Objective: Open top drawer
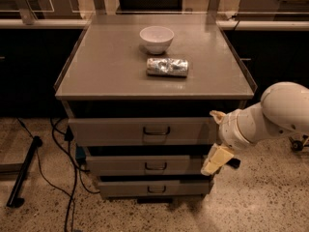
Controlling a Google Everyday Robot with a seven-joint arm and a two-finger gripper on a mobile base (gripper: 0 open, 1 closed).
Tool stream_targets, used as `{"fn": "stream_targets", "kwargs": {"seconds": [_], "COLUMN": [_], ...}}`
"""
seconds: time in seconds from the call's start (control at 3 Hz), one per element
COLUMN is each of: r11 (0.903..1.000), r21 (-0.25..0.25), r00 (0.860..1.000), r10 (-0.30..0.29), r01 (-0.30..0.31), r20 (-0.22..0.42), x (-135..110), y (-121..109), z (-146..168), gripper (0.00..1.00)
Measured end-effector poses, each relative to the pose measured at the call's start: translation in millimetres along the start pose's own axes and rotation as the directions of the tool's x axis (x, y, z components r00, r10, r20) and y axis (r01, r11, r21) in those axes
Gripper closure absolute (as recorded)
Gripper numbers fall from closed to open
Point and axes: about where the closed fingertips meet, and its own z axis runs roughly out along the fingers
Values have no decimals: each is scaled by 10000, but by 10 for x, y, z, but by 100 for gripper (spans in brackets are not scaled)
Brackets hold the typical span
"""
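The top drawer (111,131) is the widest grey front of the cabinet's three, just under the cabinet top, with a small dark bail handle (156,130) at its middle. It looks closed. My gripper (216,138) is at the drawer's right end, beside the cabinet's front right corner, well right of the handle. Its two cream fingers stand apart, one high (217,114) and one low (215,160), with nothing between them. My white arm (275,112) reaches in from the right.
A white bowl (156,38) and a foil-wrapped roll (167,66) lie on the cabinet top (101,71). Two narrower drawers (145,166) sit below. Black cables (67,178) and a dark bar (21,178) lie on the floor at left. Dark counters stand behind.
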Motion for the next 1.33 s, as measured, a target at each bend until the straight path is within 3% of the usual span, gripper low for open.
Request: {"fn": "stream_targets", "kwargs": {"seconds": [1.33], "r11": [9997], "r21": [232], "r00": [9999], "r10": [43], "r01": [-46], "r20": [139], "x": [74], "y": [-485], "z": [411], "gripper": [0]}}
